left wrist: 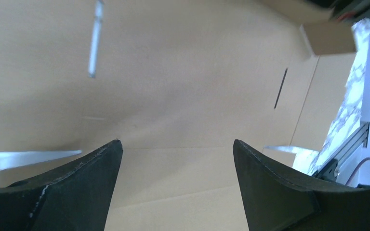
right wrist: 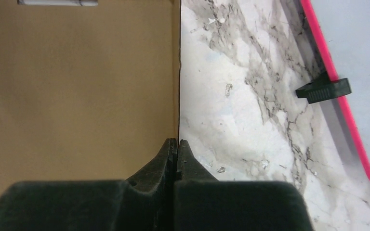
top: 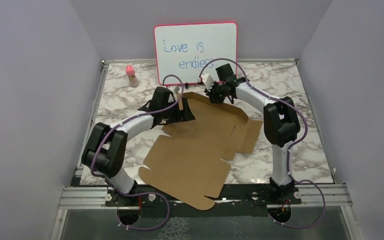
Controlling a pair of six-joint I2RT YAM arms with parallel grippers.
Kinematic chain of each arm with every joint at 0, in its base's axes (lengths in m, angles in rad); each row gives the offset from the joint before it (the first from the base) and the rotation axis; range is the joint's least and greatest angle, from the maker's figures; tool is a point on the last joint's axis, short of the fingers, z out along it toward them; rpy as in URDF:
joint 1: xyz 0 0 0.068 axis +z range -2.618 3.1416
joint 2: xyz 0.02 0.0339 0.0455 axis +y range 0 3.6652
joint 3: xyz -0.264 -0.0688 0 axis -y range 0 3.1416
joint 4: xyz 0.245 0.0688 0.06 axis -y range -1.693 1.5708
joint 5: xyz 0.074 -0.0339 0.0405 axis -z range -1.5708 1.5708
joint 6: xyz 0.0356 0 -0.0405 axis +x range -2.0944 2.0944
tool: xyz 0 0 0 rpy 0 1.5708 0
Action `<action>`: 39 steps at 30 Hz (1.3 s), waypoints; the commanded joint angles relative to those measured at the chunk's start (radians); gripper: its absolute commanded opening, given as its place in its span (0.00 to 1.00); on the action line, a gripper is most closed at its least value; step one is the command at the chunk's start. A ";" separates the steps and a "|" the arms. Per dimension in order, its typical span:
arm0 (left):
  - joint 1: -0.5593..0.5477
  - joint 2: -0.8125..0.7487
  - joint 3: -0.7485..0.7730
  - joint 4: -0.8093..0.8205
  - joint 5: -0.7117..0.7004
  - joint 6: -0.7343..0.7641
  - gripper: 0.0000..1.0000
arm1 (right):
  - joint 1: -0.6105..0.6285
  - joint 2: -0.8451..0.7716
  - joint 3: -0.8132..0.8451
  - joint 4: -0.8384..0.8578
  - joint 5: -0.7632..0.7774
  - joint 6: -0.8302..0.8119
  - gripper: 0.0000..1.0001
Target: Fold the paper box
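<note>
Legible text appears on one item only. The whiteboard point(top: 195, 37), standing at the far edge of the worktop point(top: 310, 145), carries blue handwriting in two lines. Upper line: "Love is". Lower line: "endles", with the end of the word hidden.

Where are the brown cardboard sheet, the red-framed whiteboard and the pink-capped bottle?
Brown cardboard sheet point(top: 190, 150): top view, flat middle panel.
Red-framed whiteboard point(top: 220, 39): top view, white face.
Pink-capped bottle point(top: 132, 78): top view, its body.

- Walls point(top: 30, 100): plain lavender-grey, enclosing left, back, right.
- Table point(top: 305, 150): white marble-pattern top, grey veining.
- Rail point(top: 330, 194): aluminium, along near table edge.
- Whiteboard point(top: 195, 35): red-framed, standing against back wall.
</note>
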 commanded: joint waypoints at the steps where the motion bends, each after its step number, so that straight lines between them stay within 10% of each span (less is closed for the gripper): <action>1: 0.104 -0.129 0.125 -0.157 -0.011 0.109 0.87 | 0.040 -0.054 0.028 -0.007 0.170 -0.068 0.01; 15: 0.504 -0.068 0.252 -0.199 0.236 0.269 0.89 | 0.117 -0.148 0.058 0.012 0.288 -0.192 0.01; 39: 0.534 0.155 0.391 -0.034 0.486 0.430 0.82 | 0.152 -0.321 -0.153 0.363 0.370 -0.656 0.02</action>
